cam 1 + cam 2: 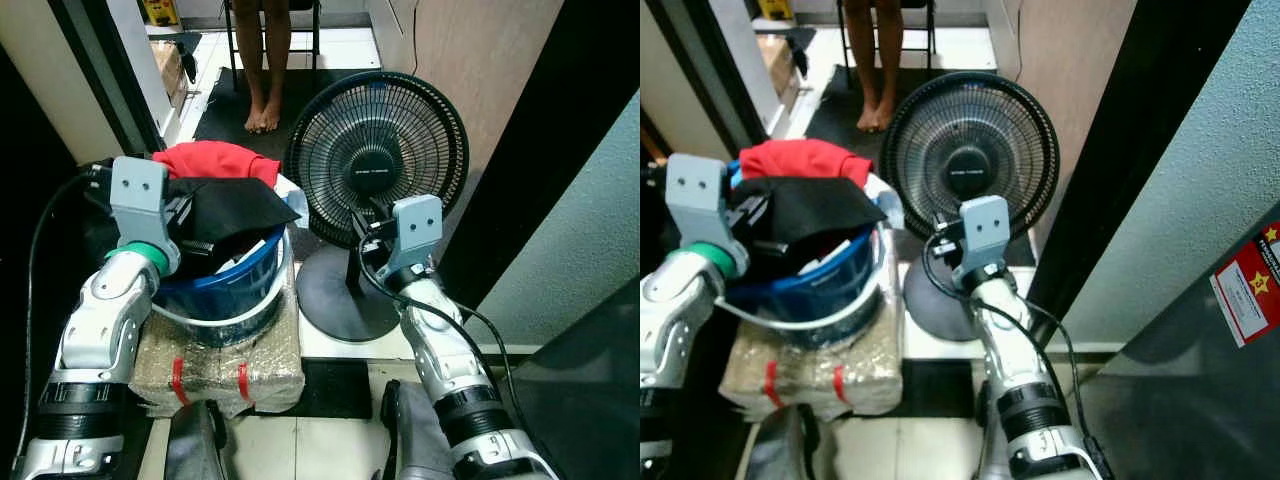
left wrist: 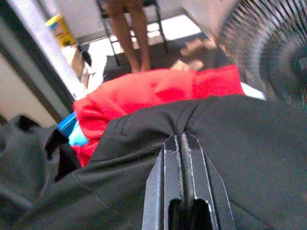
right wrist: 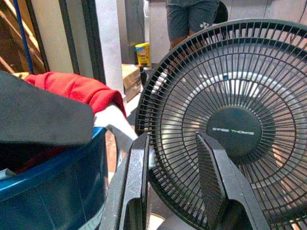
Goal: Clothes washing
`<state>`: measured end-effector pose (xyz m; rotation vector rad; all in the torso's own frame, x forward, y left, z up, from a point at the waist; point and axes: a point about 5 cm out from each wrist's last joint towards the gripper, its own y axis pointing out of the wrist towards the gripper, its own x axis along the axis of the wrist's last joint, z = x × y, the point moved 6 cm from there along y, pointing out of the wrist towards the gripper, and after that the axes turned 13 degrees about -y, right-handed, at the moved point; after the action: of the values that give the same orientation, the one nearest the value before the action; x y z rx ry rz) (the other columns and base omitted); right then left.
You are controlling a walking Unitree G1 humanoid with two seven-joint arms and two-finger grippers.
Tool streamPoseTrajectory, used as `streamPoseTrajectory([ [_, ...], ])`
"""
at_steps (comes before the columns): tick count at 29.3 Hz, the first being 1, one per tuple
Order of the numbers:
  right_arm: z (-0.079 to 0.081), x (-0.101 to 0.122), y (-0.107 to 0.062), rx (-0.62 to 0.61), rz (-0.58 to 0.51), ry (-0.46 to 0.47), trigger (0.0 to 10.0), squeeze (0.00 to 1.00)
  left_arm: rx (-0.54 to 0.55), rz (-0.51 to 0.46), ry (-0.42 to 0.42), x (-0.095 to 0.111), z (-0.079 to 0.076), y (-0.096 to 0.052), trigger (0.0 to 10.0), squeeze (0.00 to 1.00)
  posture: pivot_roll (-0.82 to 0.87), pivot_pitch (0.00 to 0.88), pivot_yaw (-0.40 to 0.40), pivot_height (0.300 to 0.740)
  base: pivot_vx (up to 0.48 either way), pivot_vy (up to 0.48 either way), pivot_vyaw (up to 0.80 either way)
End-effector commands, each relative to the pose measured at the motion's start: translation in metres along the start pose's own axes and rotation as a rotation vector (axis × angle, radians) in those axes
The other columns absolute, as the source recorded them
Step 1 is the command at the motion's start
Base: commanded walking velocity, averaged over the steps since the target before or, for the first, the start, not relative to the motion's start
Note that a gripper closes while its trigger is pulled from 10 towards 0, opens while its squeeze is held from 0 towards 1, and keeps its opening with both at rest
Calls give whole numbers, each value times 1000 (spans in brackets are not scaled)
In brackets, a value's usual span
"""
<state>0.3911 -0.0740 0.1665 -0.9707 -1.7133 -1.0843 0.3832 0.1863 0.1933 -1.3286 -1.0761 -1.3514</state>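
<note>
A blue laundry basket (image 1: pixel 243 288) stands on a wrapped brown bundle (image 1: pixel 262 362) to my front left. It holds a red garment (image 1: pixel 215 160) at the back, with a black garment (image 1: pixel 238 207) draped over the top. My left gripper (image 2: pixel 181 140) is over the basket and shut on a fold of the black garment (image 2: pixel 249 158), which puckers at the fingertips. The red garment (image 2: pixel 158 91) lies just beyond it. My right gripper (image 3: pixel 171 140) is open and holds nothing. It hovers to the right of the basket's rim (image 3: pixel 57 167), in front of the fan.
A black table fan (image 1: pixel 377 150) on a round base (image 1: pixel 335 290) stands right beside the basket. A person's bare legs (image 1: pixel 264 60) are at the back by a chair. A dark door edge and a grey-green wall (image 1: pixel 570 230) close off the right.
</note>
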Motion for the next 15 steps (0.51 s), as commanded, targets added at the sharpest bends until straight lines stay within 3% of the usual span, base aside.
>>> streamPoseTrajectory([
  [1,3,0,0,5,-4,3,10000,0,-47,5,47,-3,-11,-2,10000,0,22,1,31,395,0,0,0],
  [2,3,0,0,5,-4,3,10000,0,-47,5,47,-3,-11,-2,10000,0,22,1,31,395,0,0,0],
  [3,3,0,0,6,-4,3,10000,0,-58,40,98,-12,-11,-4,10000,1000,25,0,30,395,0,0,0],
  [5,3,0,0,6,-4,3,10000,0,-58,40,98,-12,-11,-4,10000,1000,25,0,30,395,0,0,0],
  [10,3,1,2,12,-8,2,10000,0,-88,121,238,-30,-18,-8,10000,1000,20,0,29,395,0,0,0],
  [15,2,1,1,11,-7,1,10000,0,-107,111,254,-23,-23,-8,10000,1000,22,3,29,395,0,0,0],
])
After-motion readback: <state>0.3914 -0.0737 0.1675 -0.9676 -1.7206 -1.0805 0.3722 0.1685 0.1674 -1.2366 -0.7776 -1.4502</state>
